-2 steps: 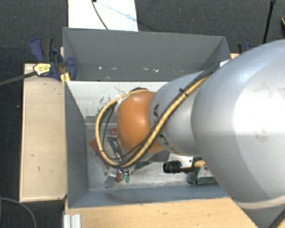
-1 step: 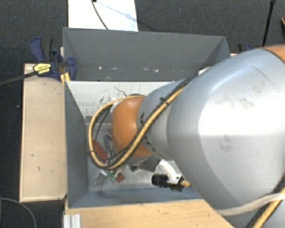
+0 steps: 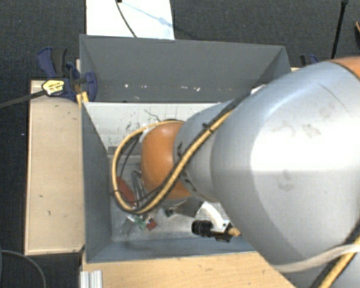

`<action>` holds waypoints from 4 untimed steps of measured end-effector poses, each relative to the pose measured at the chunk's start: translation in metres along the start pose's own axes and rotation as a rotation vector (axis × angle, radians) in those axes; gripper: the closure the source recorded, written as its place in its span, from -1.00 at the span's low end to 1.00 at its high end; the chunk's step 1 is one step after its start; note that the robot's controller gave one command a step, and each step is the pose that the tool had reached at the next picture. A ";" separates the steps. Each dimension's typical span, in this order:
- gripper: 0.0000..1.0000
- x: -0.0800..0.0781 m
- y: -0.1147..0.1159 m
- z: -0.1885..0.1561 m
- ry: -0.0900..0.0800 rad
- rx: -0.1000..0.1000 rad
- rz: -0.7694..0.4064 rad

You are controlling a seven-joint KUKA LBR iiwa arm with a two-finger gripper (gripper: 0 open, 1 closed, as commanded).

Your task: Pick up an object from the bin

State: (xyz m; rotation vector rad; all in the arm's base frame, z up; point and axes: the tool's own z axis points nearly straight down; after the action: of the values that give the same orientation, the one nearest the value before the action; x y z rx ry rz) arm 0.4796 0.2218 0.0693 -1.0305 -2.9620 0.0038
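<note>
Working blind: wrist [image 3: 162, 161] mostly covers my gripper [image 3: 140, 219], can't tell if it's open or closed, could ram the bin [image 3: 99, 179] floor lower left.

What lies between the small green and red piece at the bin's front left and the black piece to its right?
Only bare bin floor, in the camera view, separates the green and red piece from the black piece.

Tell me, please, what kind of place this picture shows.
Probably a robotics laboratory set up for bin picking: a large silver robot arm reaches into a grey metal bin of small loose things, such as a black cylindrical piece.
</note>
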 end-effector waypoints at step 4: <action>1.00 -0.002 0.001 -0.078 -0.006 -0.008 0.000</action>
State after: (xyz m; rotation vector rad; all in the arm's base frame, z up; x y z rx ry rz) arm 0.4820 0.2211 0.1472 -1.0334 -2.9697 -0.0056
